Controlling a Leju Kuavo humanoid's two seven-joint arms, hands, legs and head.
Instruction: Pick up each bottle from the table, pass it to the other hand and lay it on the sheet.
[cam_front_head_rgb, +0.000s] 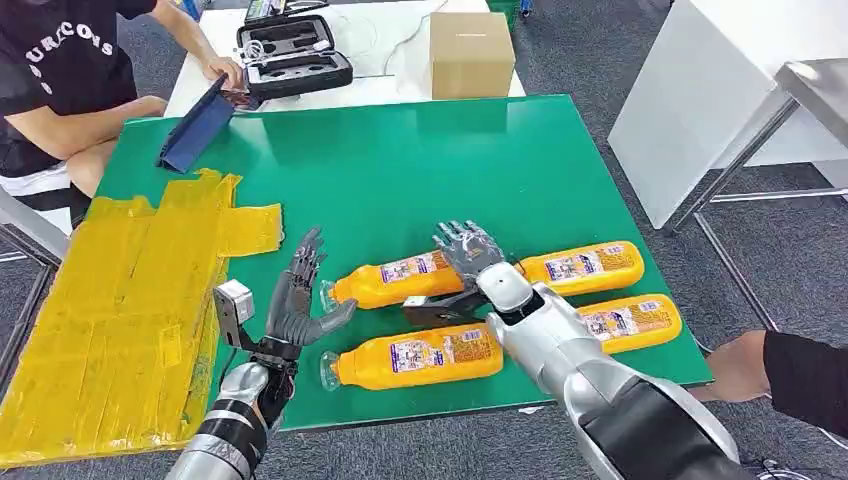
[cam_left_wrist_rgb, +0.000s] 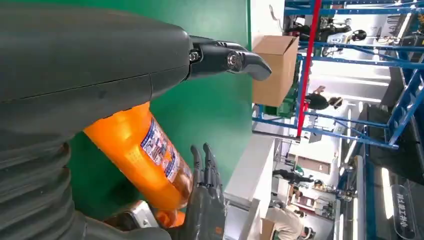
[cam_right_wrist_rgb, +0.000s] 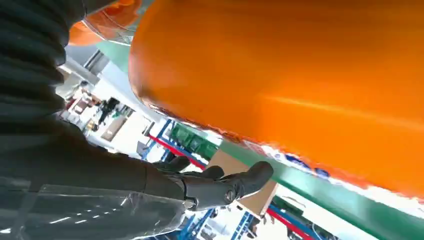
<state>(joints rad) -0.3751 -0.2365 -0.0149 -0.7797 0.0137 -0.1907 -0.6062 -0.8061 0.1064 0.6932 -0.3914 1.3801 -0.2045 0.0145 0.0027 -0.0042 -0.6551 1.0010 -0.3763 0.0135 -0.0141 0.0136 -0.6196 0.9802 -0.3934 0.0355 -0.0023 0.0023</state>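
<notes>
Four orange bottles (cam_front_head_rgb: 417, 357) lying flat on the green surface (cam_front_head_rgb: 400, 170), yellow sheet (cam_front_head_rgb: 110, 310) waiting beside; right hand (cam_front_head_rgb: 468, 250) wide above one, left hand (cam_front_head_rgb: 300, 300) wide, ready to take it.

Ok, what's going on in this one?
Four orange bottles lie on the green table; none is on the yellow sheet yet. The right hand hovers open by the far-left bottle, not gripping it. The left hand waits open nearby.
</notes>
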